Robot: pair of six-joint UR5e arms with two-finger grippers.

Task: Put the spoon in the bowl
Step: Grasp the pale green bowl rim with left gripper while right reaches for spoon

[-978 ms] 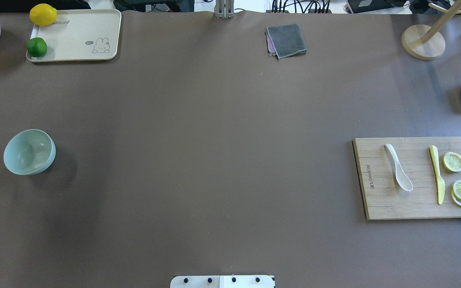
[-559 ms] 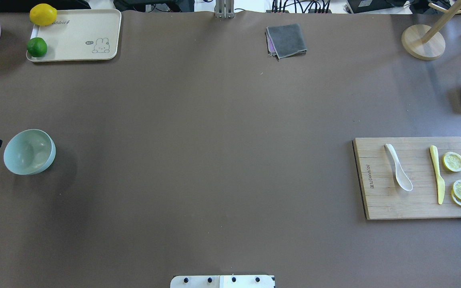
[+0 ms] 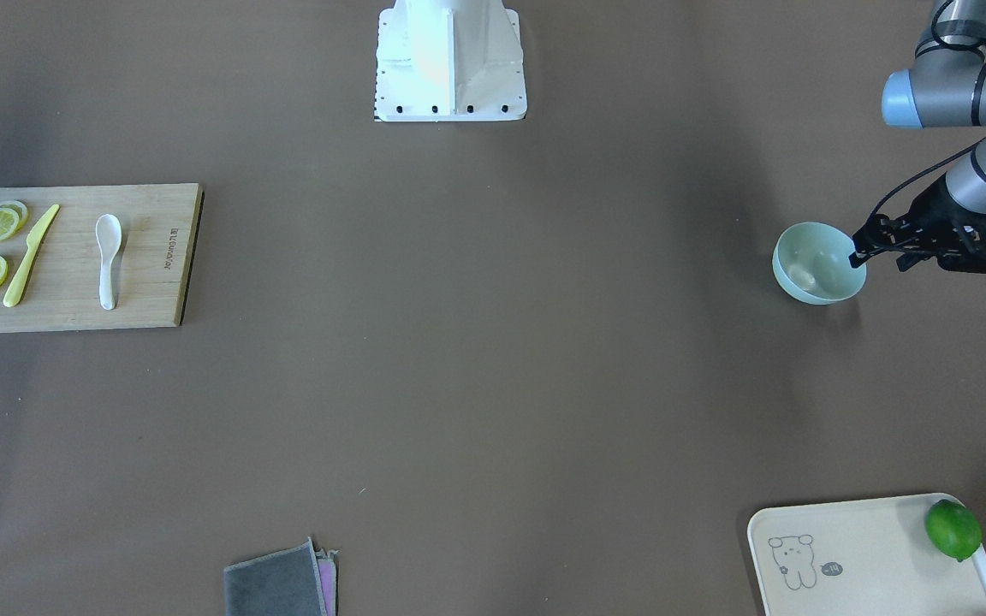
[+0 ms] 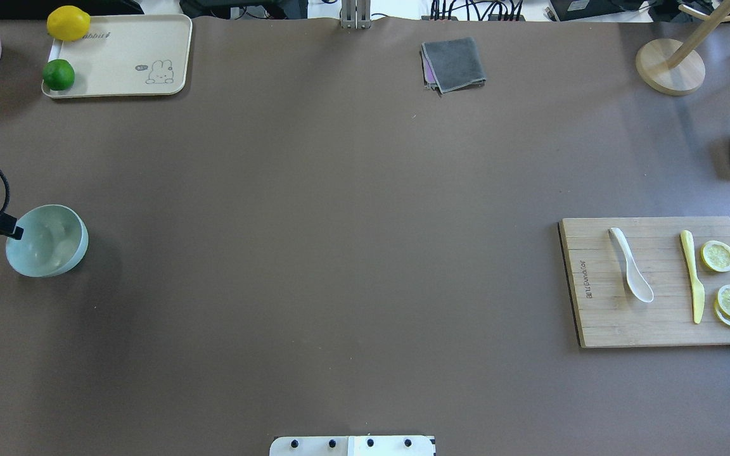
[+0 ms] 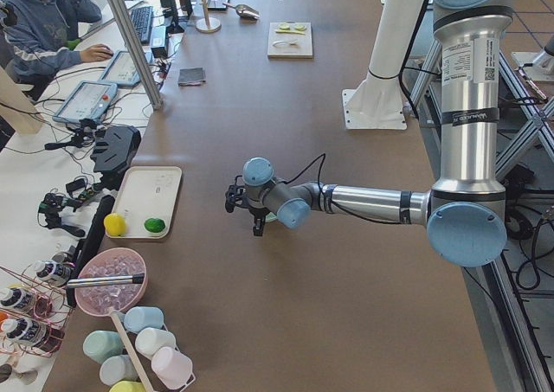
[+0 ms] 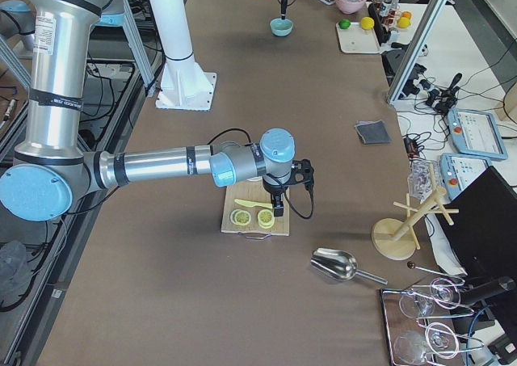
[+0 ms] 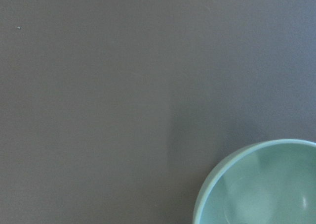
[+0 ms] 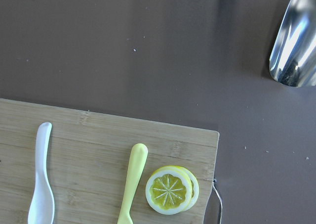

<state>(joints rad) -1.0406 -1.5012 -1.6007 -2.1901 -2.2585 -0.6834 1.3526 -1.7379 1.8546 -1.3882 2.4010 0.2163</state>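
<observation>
Opening stage: spoon not lifted, bowl without it.

Noted the left pincer point(image 3: 942, 242) low, just beside the mint bowl point(image 3: 811, 257), a dark part overlapping the rim; still mostly open. The right pincer point(image 6: 277, 208) hovers above the cutting board point(image 3: 151, 291), shown only in the side view, so its grip cannot be told. The white spoon point(image 3: 107, 257) lies flat on that board, near the yellow knife point(image 3: 29, 257) but apart from it. Board and bowl sit well apart, at opposite ends of the surface point(image 3: 493, 359). My reading: nothing done; grasp, carry and drop all remain.
</observation>
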